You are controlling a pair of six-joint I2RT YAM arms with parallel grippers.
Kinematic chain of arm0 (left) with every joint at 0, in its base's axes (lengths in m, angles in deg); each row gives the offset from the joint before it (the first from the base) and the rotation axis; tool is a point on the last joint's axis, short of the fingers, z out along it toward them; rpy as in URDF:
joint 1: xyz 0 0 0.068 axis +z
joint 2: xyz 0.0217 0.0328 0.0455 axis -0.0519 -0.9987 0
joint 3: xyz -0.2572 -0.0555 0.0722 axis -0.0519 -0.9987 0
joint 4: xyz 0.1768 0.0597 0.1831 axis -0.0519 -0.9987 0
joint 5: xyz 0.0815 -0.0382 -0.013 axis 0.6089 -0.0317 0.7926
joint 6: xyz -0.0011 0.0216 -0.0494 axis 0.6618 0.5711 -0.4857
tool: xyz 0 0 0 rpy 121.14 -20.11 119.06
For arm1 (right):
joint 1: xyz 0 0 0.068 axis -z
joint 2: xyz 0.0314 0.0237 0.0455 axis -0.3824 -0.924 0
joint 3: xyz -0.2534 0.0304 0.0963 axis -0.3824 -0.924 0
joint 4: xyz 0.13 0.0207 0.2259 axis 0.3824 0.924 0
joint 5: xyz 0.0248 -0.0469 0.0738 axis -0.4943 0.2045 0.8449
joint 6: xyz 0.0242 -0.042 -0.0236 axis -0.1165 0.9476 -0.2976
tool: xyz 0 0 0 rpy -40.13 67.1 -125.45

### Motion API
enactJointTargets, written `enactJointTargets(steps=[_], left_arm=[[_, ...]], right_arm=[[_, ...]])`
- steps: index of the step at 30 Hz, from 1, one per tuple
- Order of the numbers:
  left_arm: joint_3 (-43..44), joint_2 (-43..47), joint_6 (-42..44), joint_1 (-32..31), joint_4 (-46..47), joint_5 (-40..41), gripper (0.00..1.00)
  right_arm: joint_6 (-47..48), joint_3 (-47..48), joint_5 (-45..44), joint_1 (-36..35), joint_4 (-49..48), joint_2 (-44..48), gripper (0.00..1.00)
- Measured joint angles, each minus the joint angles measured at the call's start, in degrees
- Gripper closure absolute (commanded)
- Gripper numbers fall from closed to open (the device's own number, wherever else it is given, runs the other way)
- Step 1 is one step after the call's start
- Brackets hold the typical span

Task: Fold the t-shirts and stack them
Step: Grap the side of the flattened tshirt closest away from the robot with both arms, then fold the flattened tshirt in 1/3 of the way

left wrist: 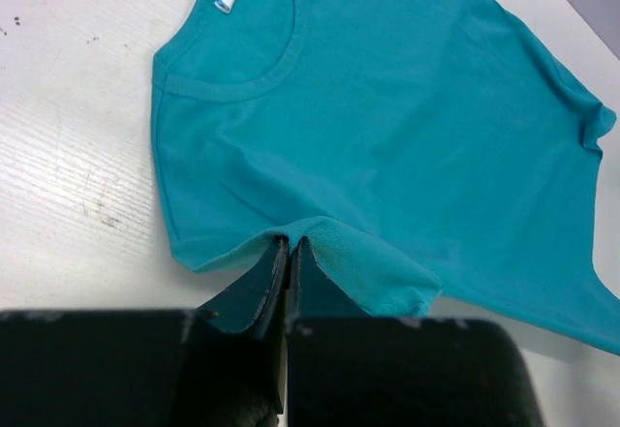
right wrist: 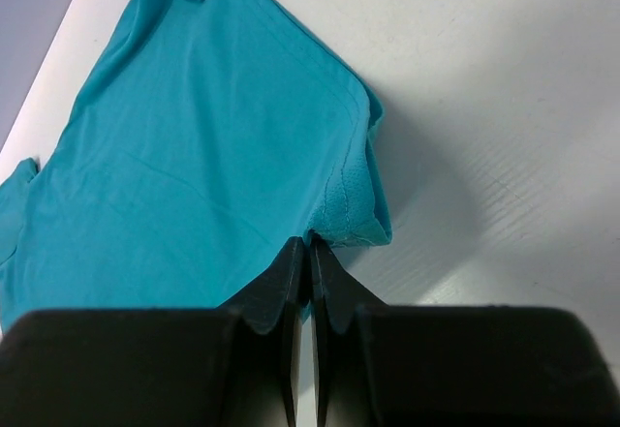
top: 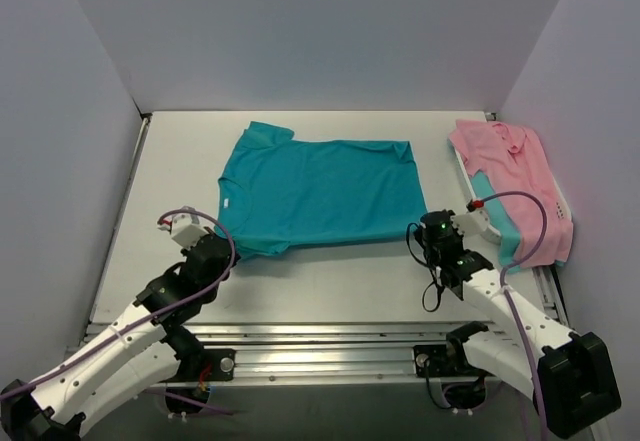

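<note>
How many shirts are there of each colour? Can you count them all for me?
Teal: 2, the spread-out teal shirt and a hidden teal shirt peeking out from under the pink one.
Pink: 1, the pink shirt with a collar.
Total: 3 shirts.

We see the right gripper (right wrist: 309, 248) with its two black fingers pressed together on the near corner of the teal t-shirt (right wrist: 194, 146), whose hem curls up there off the white table (right wrist: 504, 107). The far side of the shirt lies flat, spreading away toward the upper left
</note>
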Motion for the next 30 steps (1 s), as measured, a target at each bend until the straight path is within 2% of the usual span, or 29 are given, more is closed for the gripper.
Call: enactJointTargets(steps=[6,13,23,30], left_arm=[[5.62,-9.62,3.56,0.81,2.32,0.31,0.98],[13.00,-21.31,9.49,5.18,9.55,-2.73,0.98],[20.02,-37.27,16.06,17.62,19.02,-13.53,0.98],[29.07,-56.06,19.63,25.68,24.13,-24.48,0.98]], right_arm=[[0.85,5.01,-1.16,0.00,2.01,-4.00,1.00],[1.09,8.98,-1.86,0.00,1.05,-12.35,1.00],[1.49,14.95,-3.21,0.90,-2.69,-24.63,1.00],[1.42,26.14,-4.22,3.23,-5.64,-42.42,1.00]])
